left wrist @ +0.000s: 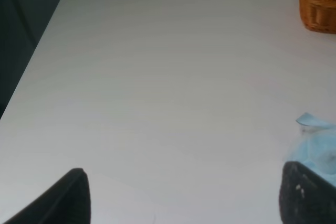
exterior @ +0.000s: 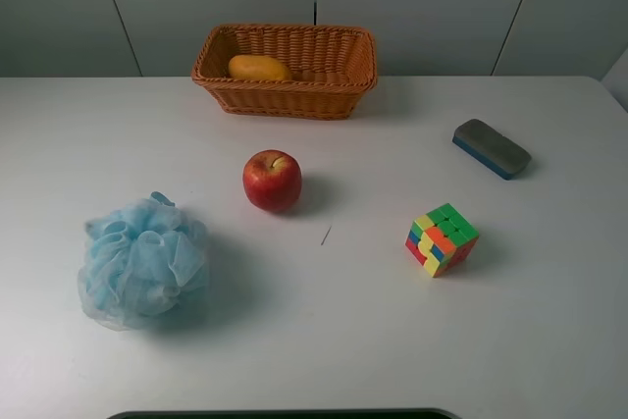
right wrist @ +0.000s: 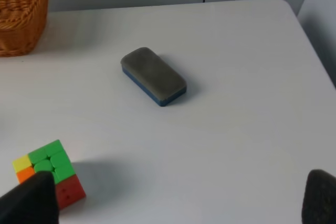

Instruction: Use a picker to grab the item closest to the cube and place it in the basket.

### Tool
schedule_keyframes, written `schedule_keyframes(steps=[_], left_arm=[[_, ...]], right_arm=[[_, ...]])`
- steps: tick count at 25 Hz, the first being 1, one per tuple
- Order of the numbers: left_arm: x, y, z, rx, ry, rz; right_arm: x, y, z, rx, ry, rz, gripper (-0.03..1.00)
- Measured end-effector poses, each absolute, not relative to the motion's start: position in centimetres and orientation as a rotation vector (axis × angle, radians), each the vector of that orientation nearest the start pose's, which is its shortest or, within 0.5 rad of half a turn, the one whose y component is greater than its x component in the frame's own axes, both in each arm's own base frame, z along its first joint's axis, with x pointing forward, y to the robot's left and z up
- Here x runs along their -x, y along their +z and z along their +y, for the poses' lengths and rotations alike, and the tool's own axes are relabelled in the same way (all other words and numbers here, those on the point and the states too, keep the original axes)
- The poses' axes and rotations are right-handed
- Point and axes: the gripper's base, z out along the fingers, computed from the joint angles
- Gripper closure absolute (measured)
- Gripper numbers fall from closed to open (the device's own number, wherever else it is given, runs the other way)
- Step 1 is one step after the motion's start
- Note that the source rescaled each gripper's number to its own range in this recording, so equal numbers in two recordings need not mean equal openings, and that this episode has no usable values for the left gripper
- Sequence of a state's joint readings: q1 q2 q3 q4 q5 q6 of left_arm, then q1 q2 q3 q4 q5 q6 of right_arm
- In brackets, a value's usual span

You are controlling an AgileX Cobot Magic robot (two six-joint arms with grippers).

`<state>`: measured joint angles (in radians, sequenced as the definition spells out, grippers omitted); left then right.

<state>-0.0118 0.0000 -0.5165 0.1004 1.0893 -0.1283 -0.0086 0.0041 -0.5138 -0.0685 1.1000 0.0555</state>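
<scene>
A multicoloured cube [exterior: 442, 238] sits on the white table at the right; it also shows in the right wrist view [right wrist: 50, 174]. A grey-and-blue eraser [exterior: 491, 148] lies behind it; the right wrist view shows it too [right wrist: 153, 76]. A wicker basket [exterior: 285, 95] stands at the back centre with a yellow mango [exterior: 259, 68] inside. Neither arm shows in the exterior view. My right gripper [right wrist: 173, 208] is open and empty, short of the cube and eraser. My left gripper [left wrist: 189, 203] is open and empty over bare table.
A red apple [exterior: 272, 180] sits at mid-table, left of the cube. A blue mesh bath pouf [exterior: 142, 260] lies at the front left, beside the left gripper's finger [left wrist: 307, 195]. A small dark mark [exterior: 326, 234] is on the table.
</scene>
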Motion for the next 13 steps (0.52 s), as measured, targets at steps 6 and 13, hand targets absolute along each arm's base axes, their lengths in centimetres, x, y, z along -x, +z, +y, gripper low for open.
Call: schedule_keyframes(steps=[6, 13], left_arm=[[0.82, 27.99, 0.82, 0.127, 0.033, 2.048], [0.82, 27.99, 0.82, 0.127, 0.033, 2.048]], right_arm=[[0.82, 27.84, -0.60, -0.061, -0.056, 2.063, -0.03], [0.82, 27.85, -0.67, -0.061, -0.067, 2.063, -0.03]])
